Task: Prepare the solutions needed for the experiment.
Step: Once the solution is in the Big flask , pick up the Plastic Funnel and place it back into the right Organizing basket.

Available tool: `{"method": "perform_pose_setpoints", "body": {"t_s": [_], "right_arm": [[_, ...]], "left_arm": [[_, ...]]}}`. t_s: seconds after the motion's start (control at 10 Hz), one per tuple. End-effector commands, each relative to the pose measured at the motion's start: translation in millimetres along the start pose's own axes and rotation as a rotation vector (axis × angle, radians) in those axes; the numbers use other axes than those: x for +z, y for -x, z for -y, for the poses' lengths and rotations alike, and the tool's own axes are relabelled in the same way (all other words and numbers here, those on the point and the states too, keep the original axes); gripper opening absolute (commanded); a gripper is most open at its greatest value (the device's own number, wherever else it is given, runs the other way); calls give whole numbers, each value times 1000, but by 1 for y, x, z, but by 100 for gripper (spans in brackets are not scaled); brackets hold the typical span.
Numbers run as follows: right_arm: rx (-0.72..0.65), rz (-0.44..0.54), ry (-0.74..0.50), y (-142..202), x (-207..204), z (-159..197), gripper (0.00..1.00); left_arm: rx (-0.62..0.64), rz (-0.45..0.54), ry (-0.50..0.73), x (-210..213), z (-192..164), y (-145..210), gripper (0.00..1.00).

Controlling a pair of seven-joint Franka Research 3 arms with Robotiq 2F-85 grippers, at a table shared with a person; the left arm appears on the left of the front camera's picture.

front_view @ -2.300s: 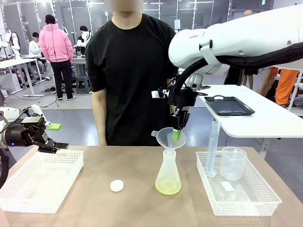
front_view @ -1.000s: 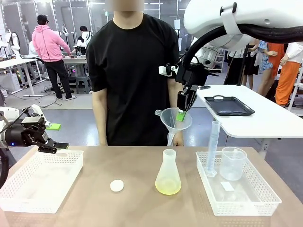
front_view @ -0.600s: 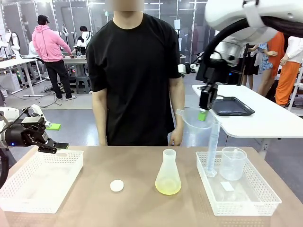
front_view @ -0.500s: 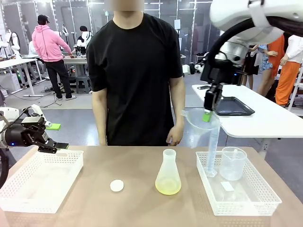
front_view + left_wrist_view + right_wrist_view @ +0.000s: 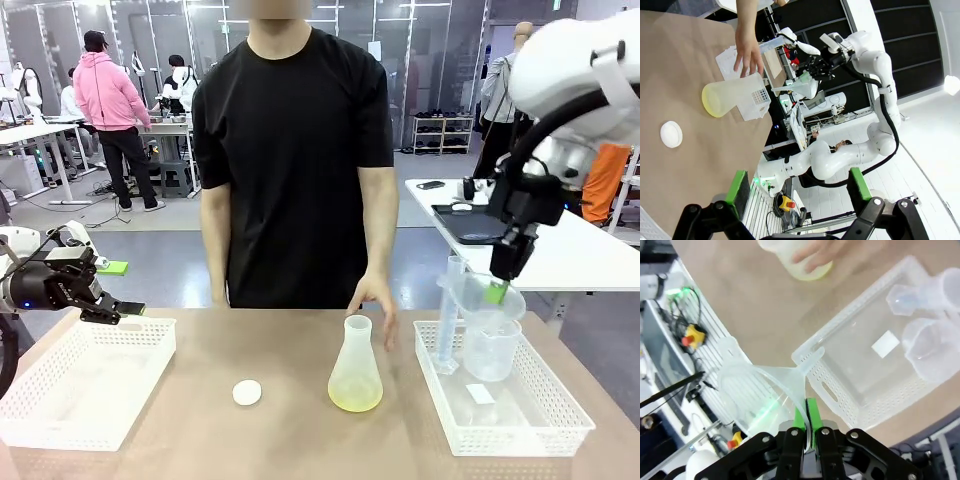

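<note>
The solutions are a thin layer of pale yellow liquid (image 5: 355, 399) in the bottom of a frosted conical flask (image 5: 355, 362) at mid-table. In the left wrist view the upright flask (image 5: 735, 94) looks sideways. A person's hand (image 5: 376, 298) hovers by the flask's neck. My right gripper (image 5: 497, 291) is shut on the rim of a clear funnel (image 5: 478, 299), held above the beaker (image 5: 492, 348) in the right basket. The right wrist view shows that gripper (image 5: 805, 416) pinching the funnel (image 5: 765, 390). At the far left my left gripper (image 5: 122, 309) is open over the left basket, with nothing between its fingers.
A white basket (image 5: 520, 432) at the right holds the beaker and a tall graduated cylinder (image 5: 449, 312). Another white basket (image 5: 60, 415) sits at the left. A small white round cap (image 5: 247, 392) lies on the table between them. The person stands at the far edge.
My right arm has carried the funnel from above the flask to the right over the right basket. The person's hand has come forward to the flask. The left arm has not moved.
</note>
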State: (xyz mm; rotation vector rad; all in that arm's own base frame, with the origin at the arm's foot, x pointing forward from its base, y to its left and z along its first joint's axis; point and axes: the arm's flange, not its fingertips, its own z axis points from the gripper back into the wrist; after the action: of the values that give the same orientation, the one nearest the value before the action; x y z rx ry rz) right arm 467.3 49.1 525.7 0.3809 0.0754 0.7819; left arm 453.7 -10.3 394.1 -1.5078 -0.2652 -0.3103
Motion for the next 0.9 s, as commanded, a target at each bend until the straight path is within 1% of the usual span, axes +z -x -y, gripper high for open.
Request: {"method": "perform_pose_setpoints", "body": {"t_s": [0.0, 0.2, 0.3, 0.4, 0.8], "right_arm": [[-66, 26, 20, 16, -18, 6, 0], [-121, 51, 52, 24, -37, 25, 0], [-135, 82, 64, 25, -47, 32, 0], [-165, 93, 70, 24, -56, 37, 0], [-233, 73, 73, 26, -82, 49, 0]], "left_arm": [[-8, 2, -10, -1, 2, -2, 100], [-8, 2, -10, -1, 2, -2, 100], [-8, 2, -10, -1, 2, -2, 100], [-8, 2, -10, -1, 2, -2, 100], [-8, 2, -10, -1, 2, -2, 100]]}}
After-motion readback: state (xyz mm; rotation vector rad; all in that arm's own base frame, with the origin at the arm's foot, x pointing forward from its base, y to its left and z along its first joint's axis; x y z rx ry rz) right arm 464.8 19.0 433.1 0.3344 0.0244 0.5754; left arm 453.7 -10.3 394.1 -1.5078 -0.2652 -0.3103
